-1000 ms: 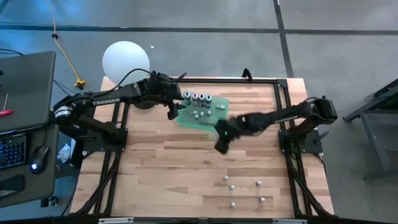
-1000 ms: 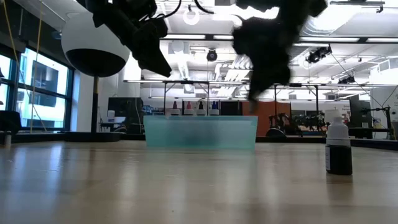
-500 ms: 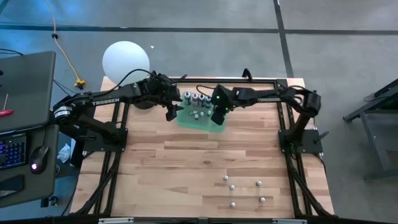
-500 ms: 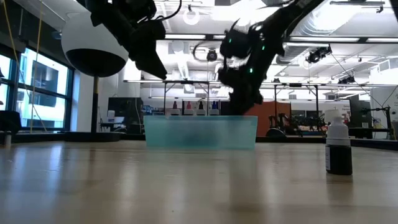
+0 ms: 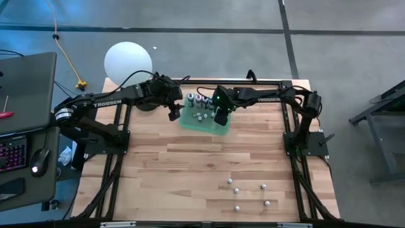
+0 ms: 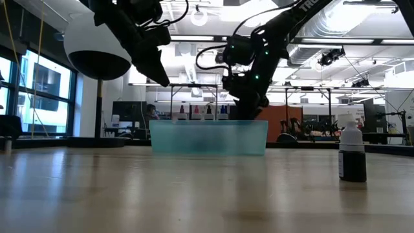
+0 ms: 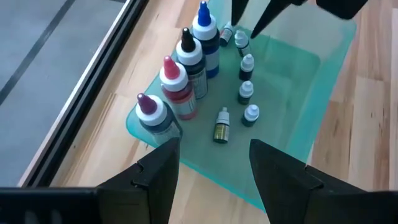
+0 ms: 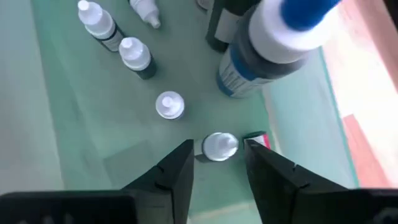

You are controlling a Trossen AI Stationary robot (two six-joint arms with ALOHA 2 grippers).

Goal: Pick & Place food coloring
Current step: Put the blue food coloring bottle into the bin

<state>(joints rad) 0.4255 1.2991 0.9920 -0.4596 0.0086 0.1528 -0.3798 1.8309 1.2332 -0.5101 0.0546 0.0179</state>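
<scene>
Food coloring bottles (image 5: 201, 100) stand in a green tray (image 5: 193, 122) at the far side of the table (image 5: 190, 171). We see four larger bottles lined along the tray's far edge, with purple, pink, black and blue tops; the blue-topped bottle (image 7: 204, 38) stands at the end of that row. Beside them we count several small white-capped bottles (image 7: 247, 91) on the tray floor. Five more small bottles (image 5: 247, 194) sit well apart from the tray, on the near right part of the table, and the low view shows one dark bottle with a white cap (image 6: 352, 155) standing upright there.

The right gripper (image 8: 217, 167) hangs over the tray with its fingers apart on either side of one small white-capped bottle (image 8: 219, 145), not closed on it. The left gripper (image 7: 213, 167) hovers just beside the tray's left end, fingers partly open and holding nothing. A large white globe (image 5: 128, 61) stands beyond the table's far left corner.
</scene>
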